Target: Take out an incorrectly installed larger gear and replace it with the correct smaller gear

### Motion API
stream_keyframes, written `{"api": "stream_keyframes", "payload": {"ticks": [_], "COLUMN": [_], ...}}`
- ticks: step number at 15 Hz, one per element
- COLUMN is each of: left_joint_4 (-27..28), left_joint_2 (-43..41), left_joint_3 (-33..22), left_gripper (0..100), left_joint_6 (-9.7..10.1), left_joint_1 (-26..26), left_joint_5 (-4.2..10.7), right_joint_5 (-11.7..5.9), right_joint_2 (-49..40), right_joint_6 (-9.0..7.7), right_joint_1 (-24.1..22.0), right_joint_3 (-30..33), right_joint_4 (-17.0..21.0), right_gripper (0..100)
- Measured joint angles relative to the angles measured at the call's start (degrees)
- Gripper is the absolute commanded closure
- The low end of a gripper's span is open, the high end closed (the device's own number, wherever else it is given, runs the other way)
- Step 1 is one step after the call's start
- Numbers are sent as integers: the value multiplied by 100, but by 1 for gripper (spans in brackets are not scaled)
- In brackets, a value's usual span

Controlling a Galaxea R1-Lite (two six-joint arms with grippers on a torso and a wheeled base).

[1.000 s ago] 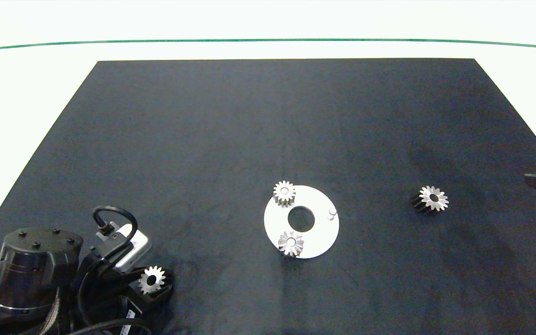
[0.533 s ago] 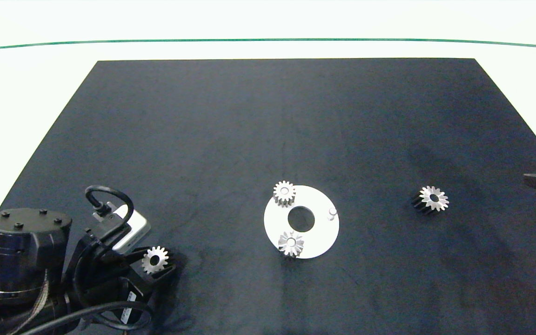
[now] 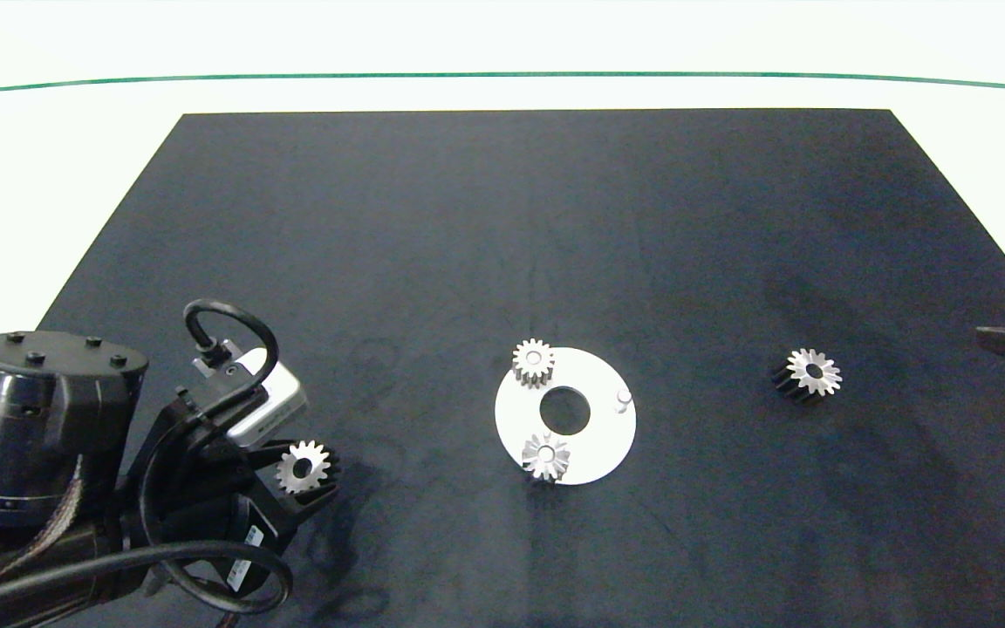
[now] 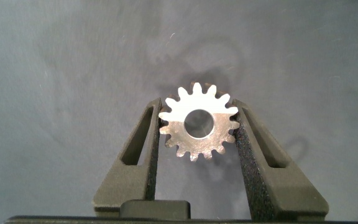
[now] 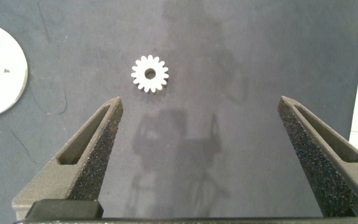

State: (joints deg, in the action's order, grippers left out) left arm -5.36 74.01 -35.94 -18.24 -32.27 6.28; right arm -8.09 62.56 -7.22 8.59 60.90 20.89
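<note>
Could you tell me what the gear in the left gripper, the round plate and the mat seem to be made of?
The smaller gear, clamped in the left gripper, looks like bare silver metal: bright, crisply cut teeth. The round plate is flat and matte white, perhaps painted metal or plastic. The mat looks like dark, soft, non-reflective fabric or rubber.

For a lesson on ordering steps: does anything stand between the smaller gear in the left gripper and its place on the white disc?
No. The larger gear sits on the mat beside the white disc, leaving that place free. The left gripper, shut on the smaller gear, has only bare mat before it.
</note>
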Motion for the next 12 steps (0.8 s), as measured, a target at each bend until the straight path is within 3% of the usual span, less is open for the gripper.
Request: {"api": "stream_keyframes", "payload": {"ticks": [4, 10, 12], "left_joint_4": [709, 775, 773], "left_joint_2": [-127, 341, 653], "left_joint_3": [-855, -1438, -1747], "left_gripper": [84, 84, 84], "left_joint_6": [9, 13, 22], "left_joint_1": [-891, -1318, -1503], "left_joint_5": [485, 607, 800], "right_joint_5": [24, 24, 18], "right_joint_2": [-44, -438, -645], "right_joint_6": [17, 50, 50], "right_joint_1": [-20, -155, -293], "right_joint_3": [59, 72, 59], "right_joint_4": [0, 21, 190], "right_gripper": [0, 0, 0]}}
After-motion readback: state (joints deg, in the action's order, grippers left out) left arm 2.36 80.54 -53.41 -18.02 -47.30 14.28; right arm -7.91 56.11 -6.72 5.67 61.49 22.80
